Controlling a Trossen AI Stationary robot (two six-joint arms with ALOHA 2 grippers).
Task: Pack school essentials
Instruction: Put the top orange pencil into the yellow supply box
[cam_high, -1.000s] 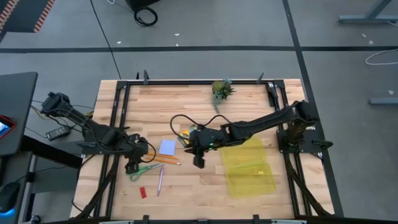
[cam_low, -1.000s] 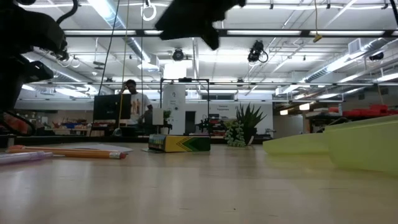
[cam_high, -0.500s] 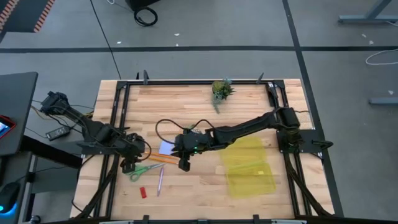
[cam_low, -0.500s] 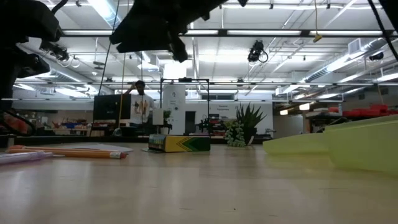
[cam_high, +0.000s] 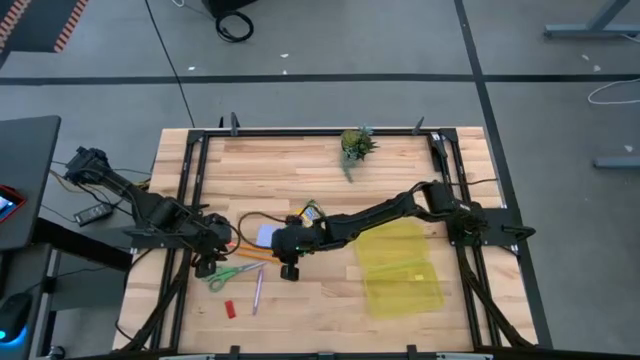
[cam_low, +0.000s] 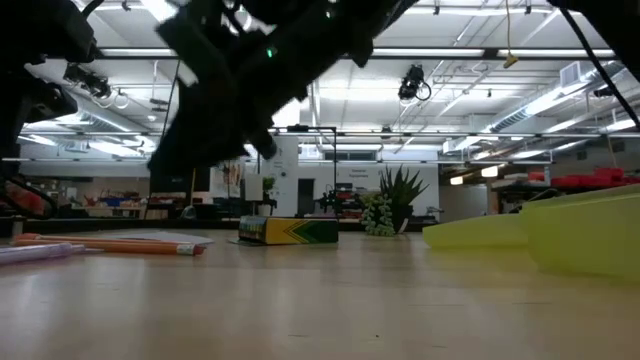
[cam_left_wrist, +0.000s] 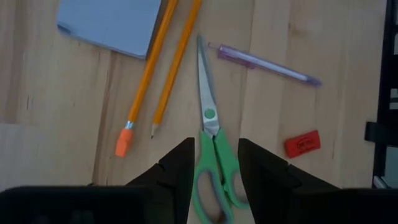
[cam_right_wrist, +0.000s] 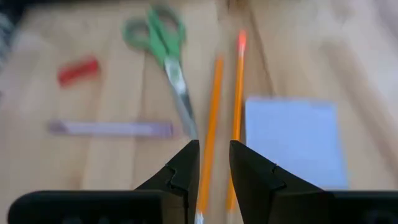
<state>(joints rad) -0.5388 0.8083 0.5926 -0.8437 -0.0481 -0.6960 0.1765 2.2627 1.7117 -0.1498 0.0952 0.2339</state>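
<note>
Two orange pencils (cam_high: 252, 257), green-handled scissors (cam_left_wrist: 208, 134), a pinkish pen (cam_left_wrist: 267, 62), a red eraser (cam_left_wrist: 303, 143) and a light-blue note pad (cam_high: 268, 236) lie flat on the wooden table. The crayon box (cam_low: 288, 231) lies farther back. My left gripper (cam_left_wrist: 214, 165) is open above the scissors' green handles, touching nothing. My right gripper (cam_right_wrist: 214, 162) is open by a narrow gap, hovering over the near ends of the pencils (cam_right_wrist: 214, 112), beside the note pad (cam_right_wrist: 292, 140).
A translucent yellow case (cam_high: 400, 265) lies open on the table's right half under my right arm. A small potted plant (cam_high: 355, 145) stands at the far edge. Black frame rails (cam_high: 190, 200) run along the table's left and right sides.
My right gripper has swung toward the table's left edge and come down, from over the bare table left of the yellow case to just above the pencils. My left gripper has barely moved. The things on the table have stayed put.
</note>
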